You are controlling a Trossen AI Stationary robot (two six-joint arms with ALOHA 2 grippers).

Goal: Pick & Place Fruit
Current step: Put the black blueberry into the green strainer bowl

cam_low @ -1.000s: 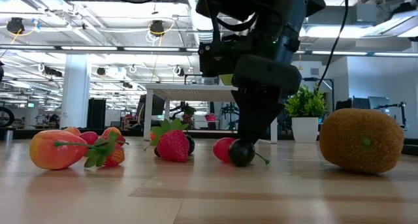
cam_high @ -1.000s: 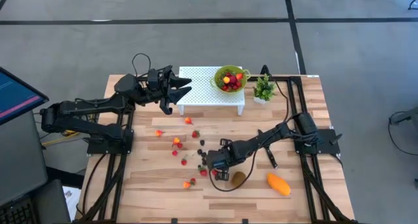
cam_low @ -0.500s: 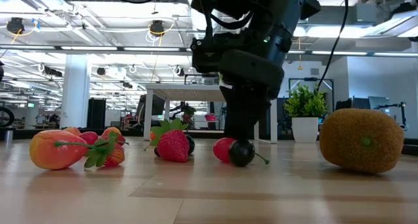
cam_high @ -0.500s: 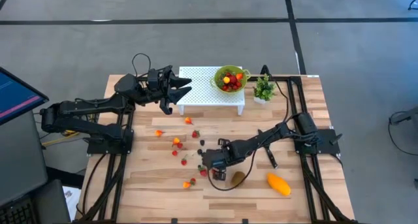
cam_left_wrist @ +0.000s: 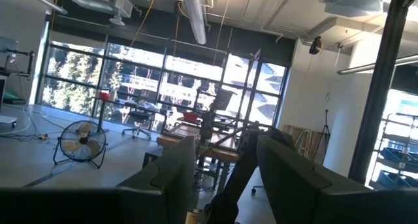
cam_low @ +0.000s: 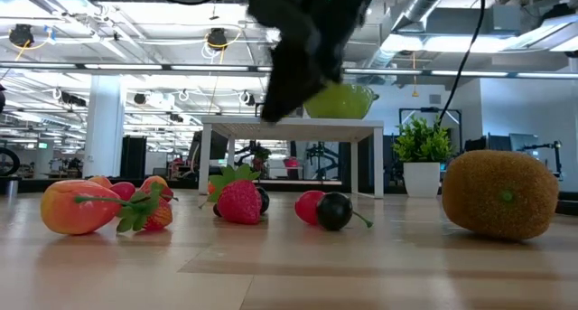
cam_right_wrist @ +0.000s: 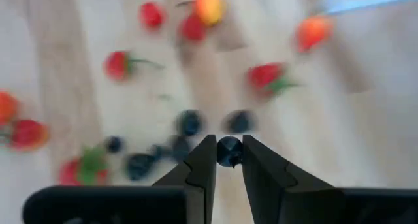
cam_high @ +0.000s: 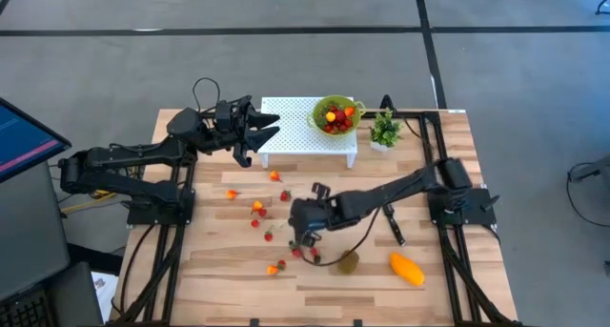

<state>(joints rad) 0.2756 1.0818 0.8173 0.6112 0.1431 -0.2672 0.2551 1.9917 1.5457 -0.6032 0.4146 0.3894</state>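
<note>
Small red, orange and dark fruit pieces (cam_high: 259, 211) lie scattered on the wooden table, and more fill a green bowl (cam_high: 335, 114) on a white stand (cam_high: 305, 136). A brown kiwi (cam_high: 348, 261) and an orange mango (cam_high: 407, 269) rest near the near edge. My right gripper (cam_high: 303, 234) hovers above the scattered pieces, shut on a small dark berry (cam_right_wrist: 229, 151). In the low view it is a blur (cam_low: 293, 66) high above a strawberry (cam_low: 240, 200) and a dark cherry (cam_low: 334, 211). My left gripper (cam_high: 259, 132) waits open, raised beside the stand's left end. My right gripper pinches the small round dark berry (cam_right_wrist: 229, 151) between its two fingertips (cam_right_wrist: 204, 160). The fingers point down from above. The berry is lifted clear of the table.
A small green potted plant (cam_high: 385, 129) stands right of the white stand. A slim black knife (cam_high: 394, 227) lies near the right arm. The kiwi (cam_low: 499, 192) sits close to the low camera, and a peach-coloured piece (cam_low: 77, 206) lies to the left.
My right gripper has risen from the table and moved toward the table's left and far side, away from the kiwi. The dark cherry it stood beside has stayed on the table next to the red piece.
</note>
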